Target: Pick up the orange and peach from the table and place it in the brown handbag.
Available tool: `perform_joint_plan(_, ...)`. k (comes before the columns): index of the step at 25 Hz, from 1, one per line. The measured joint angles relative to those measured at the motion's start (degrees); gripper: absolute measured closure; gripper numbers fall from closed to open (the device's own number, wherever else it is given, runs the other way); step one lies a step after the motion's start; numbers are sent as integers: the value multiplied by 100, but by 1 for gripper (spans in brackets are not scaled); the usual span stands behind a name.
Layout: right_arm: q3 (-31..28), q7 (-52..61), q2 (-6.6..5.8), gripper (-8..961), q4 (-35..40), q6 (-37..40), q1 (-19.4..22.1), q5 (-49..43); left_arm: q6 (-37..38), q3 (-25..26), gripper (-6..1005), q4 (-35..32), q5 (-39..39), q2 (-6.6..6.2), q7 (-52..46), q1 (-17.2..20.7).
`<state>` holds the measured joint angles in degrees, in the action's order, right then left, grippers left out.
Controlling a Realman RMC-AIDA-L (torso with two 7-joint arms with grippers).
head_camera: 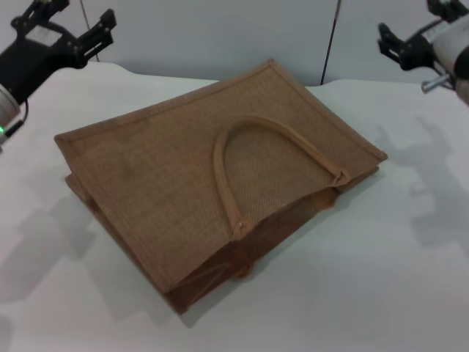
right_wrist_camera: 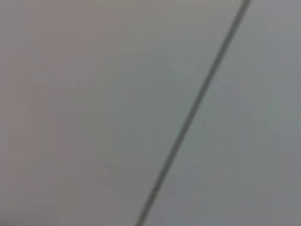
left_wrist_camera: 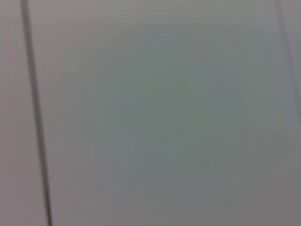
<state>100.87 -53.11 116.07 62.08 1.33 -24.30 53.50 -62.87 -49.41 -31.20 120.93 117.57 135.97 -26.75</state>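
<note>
The brown handbag (head_camera: 183,183) lies flat on its side in the middle of the white table (head_camera: 381,279), with one looped handle (head_camera: 234,158) resting on top and its mouth facing the front right. The orange and the peach are not in view in any frame. My left gripper (head_camera: 73,20) is raised at the far left, away from the bag, open and empty. My right gripper (head_camera: 416,26) is raised at the far right, open and empty. Both wrist views show only a grey wall with a dark seam.
A grey panelled wall (head_camera: 220,37) stands behind the table. The table's white surface shows on both sides of the bag and in front of it.
</note>
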Motion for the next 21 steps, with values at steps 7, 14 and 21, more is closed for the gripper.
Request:
perform_joint_plan(7,1200,486,18,134,-1908,2957,-454,288,45,66,123,2009,1462,-22,1797,-707)
perform_joint_plan(14,2128,1330,26,134,-2962,4312,-771,292,29,64,123,2593,1896,-29,2232,-920)
perform_joint_plan(21,2151,1485,12,134,-3088,4307,-822,267,52,64,123,2719,1962,-35,2250,-910)
